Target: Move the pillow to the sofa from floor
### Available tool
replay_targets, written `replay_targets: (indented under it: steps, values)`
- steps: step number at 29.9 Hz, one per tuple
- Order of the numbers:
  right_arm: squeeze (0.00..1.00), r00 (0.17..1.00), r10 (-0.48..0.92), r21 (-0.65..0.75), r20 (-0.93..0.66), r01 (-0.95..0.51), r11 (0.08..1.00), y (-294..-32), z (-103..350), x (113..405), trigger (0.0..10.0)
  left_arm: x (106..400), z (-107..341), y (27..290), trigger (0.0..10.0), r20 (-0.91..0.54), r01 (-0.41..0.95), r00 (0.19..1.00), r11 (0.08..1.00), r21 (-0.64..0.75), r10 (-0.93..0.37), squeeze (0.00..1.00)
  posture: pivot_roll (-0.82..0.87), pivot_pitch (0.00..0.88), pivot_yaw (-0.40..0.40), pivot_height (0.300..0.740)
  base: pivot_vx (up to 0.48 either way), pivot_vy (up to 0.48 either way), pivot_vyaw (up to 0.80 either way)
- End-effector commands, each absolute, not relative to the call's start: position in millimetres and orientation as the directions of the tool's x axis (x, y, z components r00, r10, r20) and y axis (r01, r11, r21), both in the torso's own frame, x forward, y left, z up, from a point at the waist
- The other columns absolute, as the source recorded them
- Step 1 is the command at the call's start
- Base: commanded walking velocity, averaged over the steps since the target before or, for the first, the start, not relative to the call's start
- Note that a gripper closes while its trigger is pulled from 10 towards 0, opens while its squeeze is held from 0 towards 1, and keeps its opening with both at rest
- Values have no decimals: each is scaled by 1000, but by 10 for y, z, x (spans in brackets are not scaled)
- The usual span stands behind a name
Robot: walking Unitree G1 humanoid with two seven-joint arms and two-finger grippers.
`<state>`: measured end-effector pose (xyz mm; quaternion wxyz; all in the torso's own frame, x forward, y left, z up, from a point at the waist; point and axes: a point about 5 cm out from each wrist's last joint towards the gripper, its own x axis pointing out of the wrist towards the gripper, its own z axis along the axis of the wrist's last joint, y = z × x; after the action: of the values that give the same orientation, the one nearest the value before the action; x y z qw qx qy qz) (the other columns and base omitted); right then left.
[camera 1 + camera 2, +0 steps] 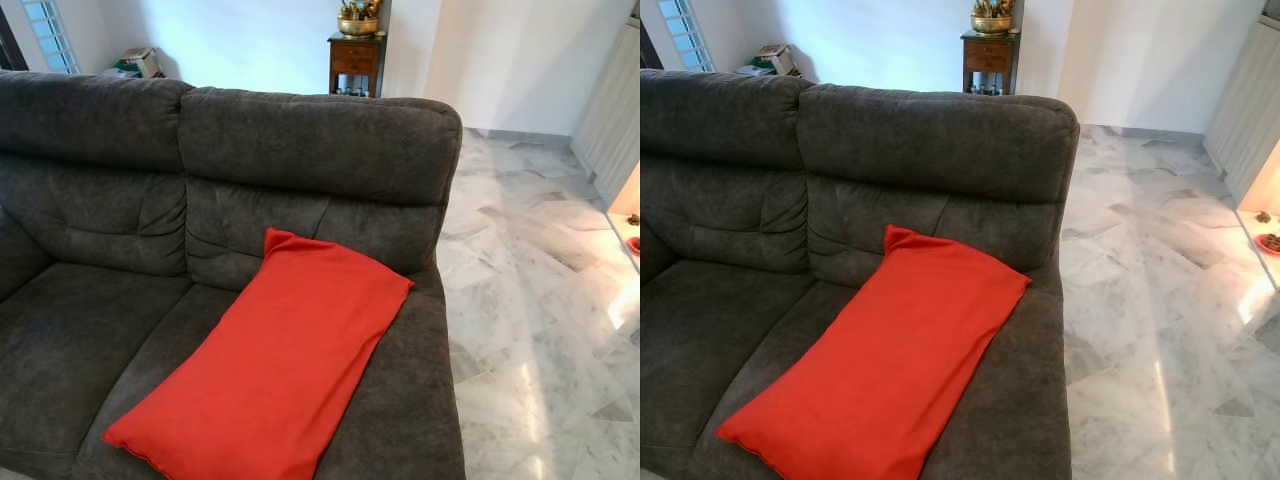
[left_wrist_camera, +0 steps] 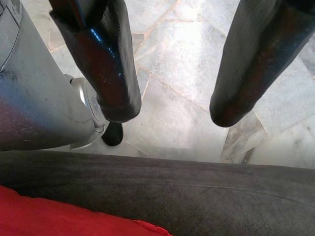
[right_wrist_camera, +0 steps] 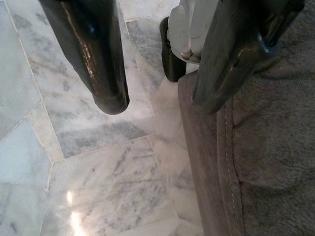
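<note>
While head views show the room:
Pillow (image 1: 270, 370): red, lying slantwise on the sofa's (image 1: 90, 330) right seat.
Left gripper (image 2: 170, 105): spread wide, empty, over the sofa's near edge.
Right gripper (image 3: 157, 101): spread wide, empty, above marble floor (image 3: 98, 187).

Daylight fills the room, bright on the white wall (image 1: 250, 40) and marble floor (image 1: 540, 330), where glare streaks shine. The dark sofa (image 1: 100, 200) reads evenly, sharp. In the wrist views the near fingers (image 2: 110, 69) look slightly soft, perhaps out of focus.
</note>
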<state>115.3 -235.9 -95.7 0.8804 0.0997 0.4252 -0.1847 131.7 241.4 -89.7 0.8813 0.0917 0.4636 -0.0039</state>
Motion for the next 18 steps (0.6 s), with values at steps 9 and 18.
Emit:
replay_targets:
  steps: [9,18]
  values:
    - [0,567,-230,27,-791,408,912,-2318,-966,1169,10000,1218,-928,2445,10000,-844,106,531,981,163,83,0,44,26,5,740,-278,0,0]
    - [0,570,-230,31,-789,411,911,-2313,-965,1177,10000,1222,-932,2429,10000,-844,107,530,981,160,80,0,42,25,5,740,-280,0,0]
